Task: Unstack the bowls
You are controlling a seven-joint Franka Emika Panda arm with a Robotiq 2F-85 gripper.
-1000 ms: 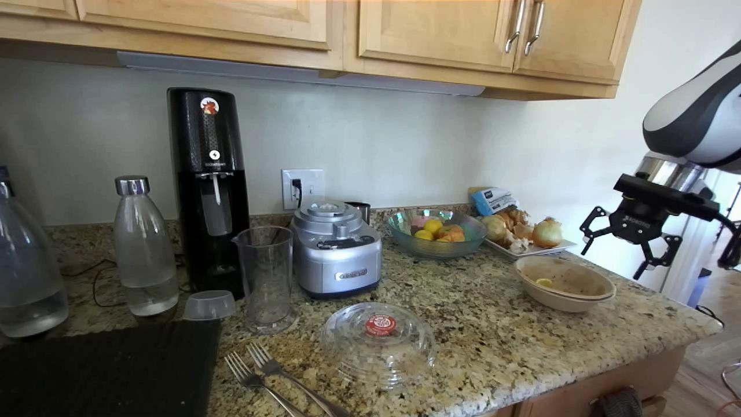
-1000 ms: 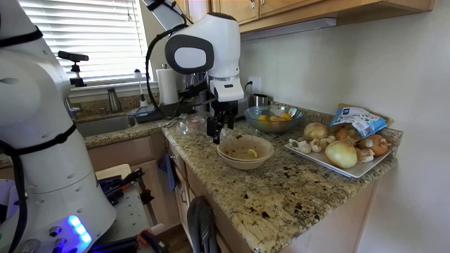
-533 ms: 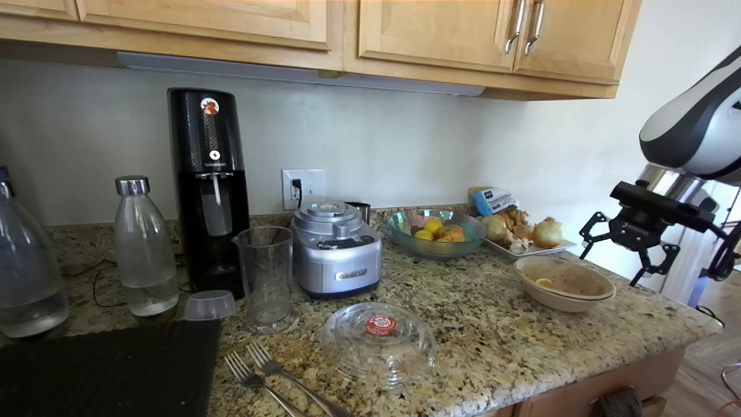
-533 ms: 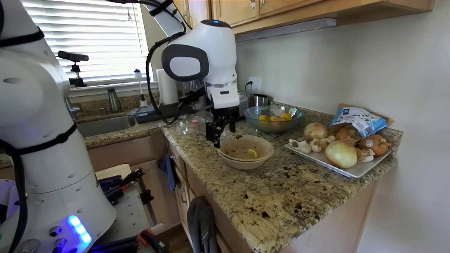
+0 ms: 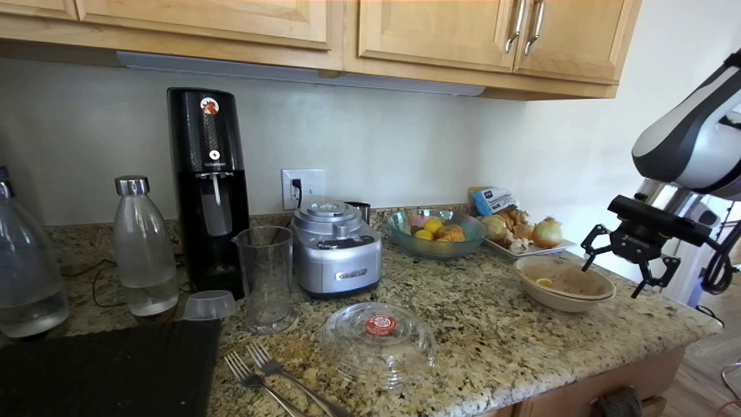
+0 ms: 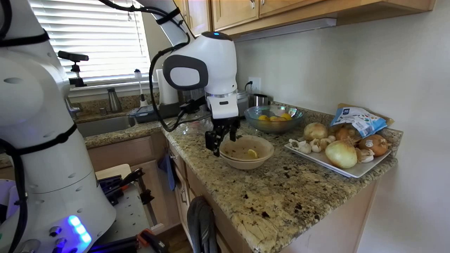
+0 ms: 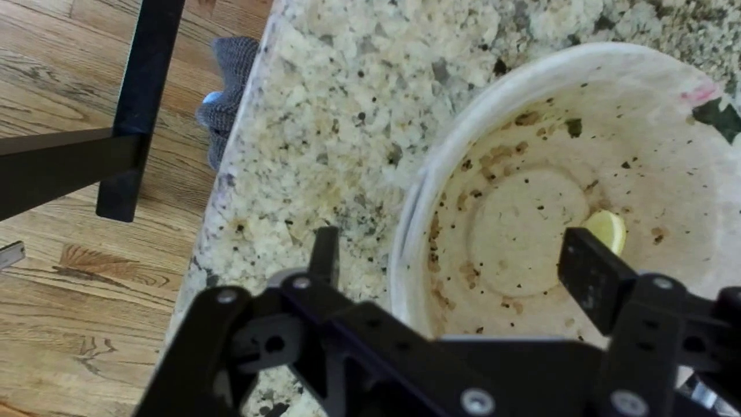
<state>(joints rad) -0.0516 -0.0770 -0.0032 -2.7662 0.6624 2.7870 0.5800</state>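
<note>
It was a kitchen, all right; a sink [image 6: 107, 127] sat below window blinds [image 6: 93, 45]; wooden cupboards [image 5: 428, 32] hung over the speckled counter [image 5: 492, 347]!

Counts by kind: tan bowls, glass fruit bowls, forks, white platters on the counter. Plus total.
Tan bowls: 2 (stacked)
Glass fruit bowl: 1
Forks: 2
White platter: 1
Total: 6

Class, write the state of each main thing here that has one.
Two round beige bowls: stacked, upper bowl soiled inside
Yellow lemon wedge: cut, in the upper bowl
Black robot fingers: open, holding nothing
Round bluish glass bowl: holding fruit
White rectangular plate: bearing onions and garlic
Two silver forks: lying close together
Two clear bottles: upright, partly filled
Pale wooden cabinet doors: shut
</note>
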